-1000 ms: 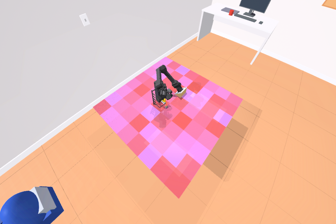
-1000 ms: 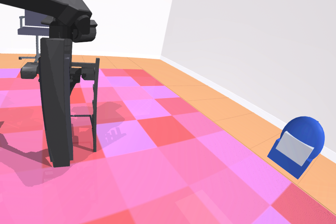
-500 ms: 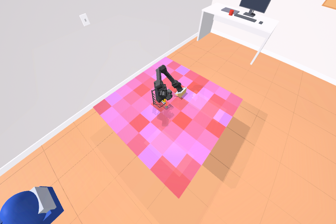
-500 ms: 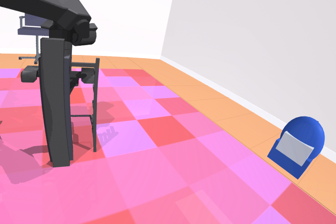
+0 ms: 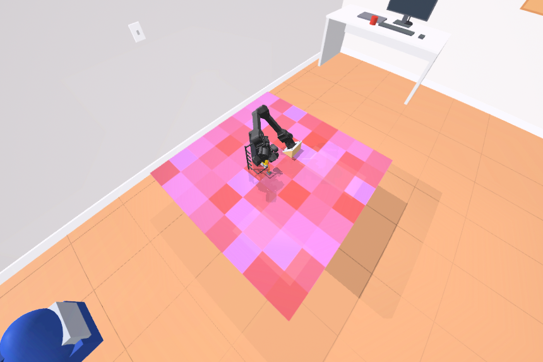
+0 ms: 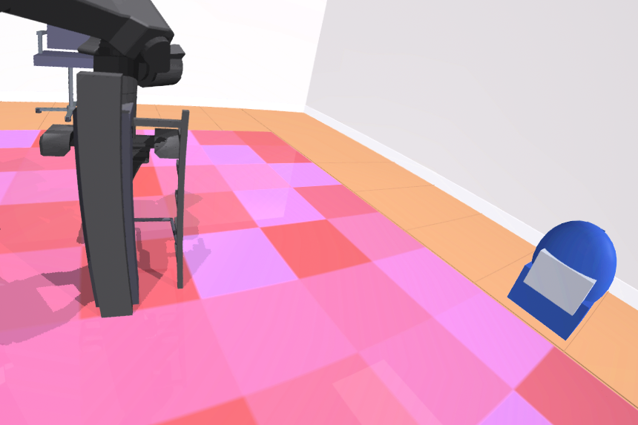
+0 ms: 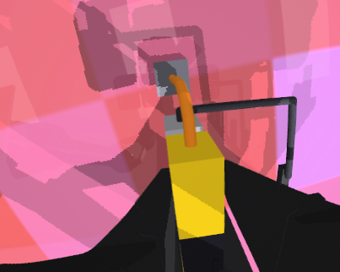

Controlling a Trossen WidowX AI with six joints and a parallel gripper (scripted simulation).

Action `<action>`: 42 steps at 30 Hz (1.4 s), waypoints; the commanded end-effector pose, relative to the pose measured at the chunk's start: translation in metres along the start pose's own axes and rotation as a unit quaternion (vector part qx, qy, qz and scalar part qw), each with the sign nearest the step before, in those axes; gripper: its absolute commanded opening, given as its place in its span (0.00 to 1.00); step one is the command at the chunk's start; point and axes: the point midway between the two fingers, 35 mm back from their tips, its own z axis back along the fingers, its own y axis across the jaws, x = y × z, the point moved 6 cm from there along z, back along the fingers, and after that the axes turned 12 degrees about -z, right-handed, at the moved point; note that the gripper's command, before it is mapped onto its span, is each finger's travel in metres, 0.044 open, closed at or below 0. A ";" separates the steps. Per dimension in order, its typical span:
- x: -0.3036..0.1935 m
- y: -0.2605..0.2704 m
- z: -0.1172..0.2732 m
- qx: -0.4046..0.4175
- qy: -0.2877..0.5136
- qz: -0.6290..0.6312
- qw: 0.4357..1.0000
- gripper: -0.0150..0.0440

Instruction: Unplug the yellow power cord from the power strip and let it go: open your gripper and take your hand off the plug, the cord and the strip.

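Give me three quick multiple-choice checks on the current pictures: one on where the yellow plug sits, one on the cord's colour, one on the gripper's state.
1. Where is the yellow box-shaped plug?
A. Between the black gripper's fingers
B. On the white desk
C. Beside the blue dome

2. What colour is the thin cord rising from the plug?
A. Green
B. Orange
C. White

3. What is the state of the black parallel-jaw gripper?
A. Wide open, holding nothing
B. Shut on nothing
C. Shut on the plug

Answers:
1 A, since the wrist view shows the plug flanked by both black fingers.
2 B, as the cord curves orange from the plug top to a small grey block.
3 C, because the fingers press against the plug's sides.
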 end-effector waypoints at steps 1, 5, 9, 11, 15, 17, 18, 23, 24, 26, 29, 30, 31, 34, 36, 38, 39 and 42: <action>0.011 0.001 0.001 0.000 -0.005 0.000 1.000 0.25; 0.017 0.002 0.002 0.000 -0.005 0.000 1.000 0.25; 0.024 0.003 0.002 0.000 -0.005 0.000 1.000 0.25; 0.027 0.004 0.002 0.000 -0.005 0.000 1.000 0.25; 0.033 0.005 0.003 0.000 -0.005 0.000 1.000 0.25; 0.036 0.006 0.003 0.000 -0.006 0.000 1.000 0.25; 0.038 0.006 0.003 0.000 -0.006 0.000 1.000 0.25; 0.045 0.009 0.005 0.000 -0.006 0.000 1.000 0.25; 0.047 0.009 0.005 0.000 -0.006 0.000 1.000 0.25; 0.050 0.010 0.006 0.000 -0.006 0.000 1.000 0.25; 0.046 0.010 0.004 -0.001 -0.005 0.000 1.000 0.34; 0.043 0.010 0.002 -0.001 -0.004 0.001 1.000 0.39; 0.041 0.010 0.001 -0.001 -0.004 0.001 1.000 0.43; 0.041 0.010 0.001 -0.001 -0.004 0.001 1.000 0.57; 0.041 0.010 0.001 -0.001 -0.004 0.001 1.000 0.65; 0.041 0.010 0.001 -0.001 -0.004 0.001 1.000 0.74; 0.041 0.010 0.001 -0.001 -0.004 0.001 1.000 0.79; 0.048 0.011 0.003 -0.001 -0.004 0.001 1.000 0.92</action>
